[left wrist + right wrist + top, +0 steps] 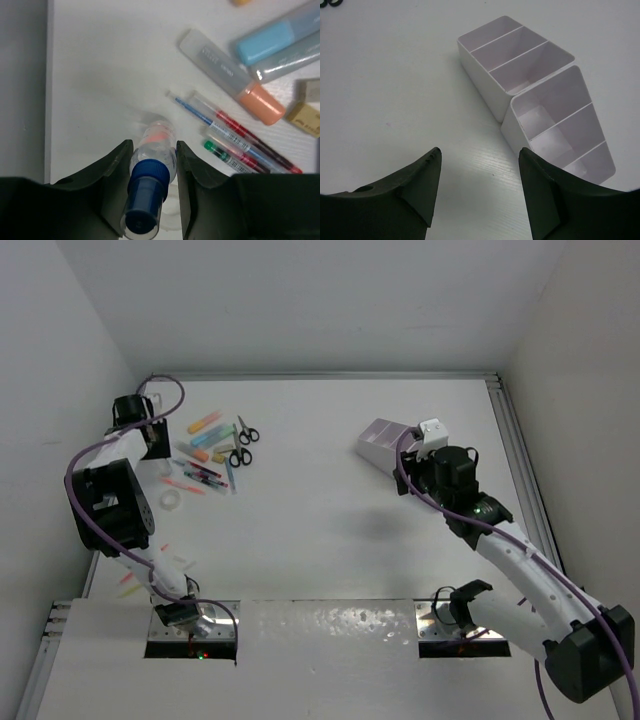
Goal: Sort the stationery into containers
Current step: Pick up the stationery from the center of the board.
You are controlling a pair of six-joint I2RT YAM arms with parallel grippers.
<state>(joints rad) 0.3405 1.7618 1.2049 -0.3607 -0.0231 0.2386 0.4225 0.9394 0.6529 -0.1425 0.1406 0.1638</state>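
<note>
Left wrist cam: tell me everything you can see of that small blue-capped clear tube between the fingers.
The small clear plastic tube with a dark blue ribbed cap lies lengthwise between the left gripper's dark fingers, cap towards the camera. Its see-through body carries an orange-red band near the rounded far end. Both fingers look pressed against its sides. It is held lifted off the white table.
</note>
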